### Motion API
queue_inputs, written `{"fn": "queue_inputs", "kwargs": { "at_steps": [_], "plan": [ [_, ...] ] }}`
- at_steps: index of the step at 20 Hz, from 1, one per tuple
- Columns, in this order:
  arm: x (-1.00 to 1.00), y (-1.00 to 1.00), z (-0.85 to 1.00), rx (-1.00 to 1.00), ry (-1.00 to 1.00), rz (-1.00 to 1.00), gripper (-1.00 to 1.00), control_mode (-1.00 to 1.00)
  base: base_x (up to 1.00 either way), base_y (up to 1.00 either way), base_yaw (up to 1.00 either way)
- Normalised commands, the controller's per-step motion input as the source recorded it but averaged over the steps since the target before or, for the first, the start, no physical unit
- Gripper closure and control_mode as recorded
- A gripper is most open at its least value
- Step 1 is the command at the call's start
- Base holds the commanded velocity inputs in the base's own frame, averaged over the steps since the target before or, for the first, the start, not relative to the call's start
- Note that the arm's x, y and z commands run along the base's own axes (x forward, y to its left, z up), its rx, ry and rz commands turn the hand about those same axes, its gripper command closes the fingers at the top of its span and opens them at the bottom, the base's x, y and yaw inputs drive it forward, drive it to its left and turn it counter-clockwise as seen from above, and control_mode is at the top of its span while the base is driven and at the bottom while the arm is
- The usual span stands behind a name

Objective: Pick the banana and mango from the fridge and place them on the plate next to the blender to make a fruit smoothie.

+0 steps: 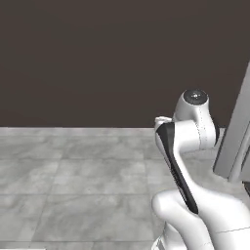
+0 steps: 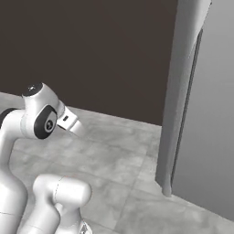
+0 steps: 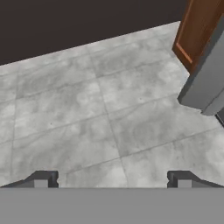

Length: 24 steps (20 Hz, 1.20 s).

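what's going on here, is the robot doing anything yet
Not handling anything yet. The white arm is folded up over a grey tiled floor, and its gripper is open and empty, pointing down at bare tiles. A tall grey fridge stands closed just to the robot's right, with a brown wooden cabinet past it. No fruit has been picked up.

A tall, flat grey fridge front (image 2: 208,114) is seen at the right, with a slim grey vertical bar handle (image 2: 176,105) along its left edge, reaching down almost to the floor. A grey marbled tile floor (image 2: 119,155) is spread to the left of the fridge, and a plain dark brown wall (image 2: 91,50) is set behind it. The white jointed arm (image 2: 32,137) is folded upright, well apart from the fridge, at the far left.
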Motion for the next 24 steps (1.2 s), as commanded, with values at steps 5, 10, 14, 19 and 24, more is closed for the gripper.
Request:
{"fn": "queue_inputs", "kwargs": {
  "at_steps": [5, 10, 14, 19, 24],
  "plan": [
    [0.00, 0.00, 0.00, 0.00, 0.00, 0.00, -1.00, 1.00, 1.00, 0.06, 0.00],
    [0.00, 0.00, 0.00, 0.00, 0.00, 0.00, -1.00, 1.00, 1.00, 0.00, -0.01],
    [0.00, 0.00, 0.00, 0.00, 0.00, 0.00, -1.00, 1.00, 1.00, 0.08, -0.03],
    [0.00, 0.00, 0.00, 0.00, 0.00, 0.00, -1.00, 1.00, 1.00, 0.23, -0.07],
    [0.00, 0.00, 0.00, 0.00, 0.00, 0.00, -1.00, 1.00, 1.00, 0.26, -0.21]
  ]
}}
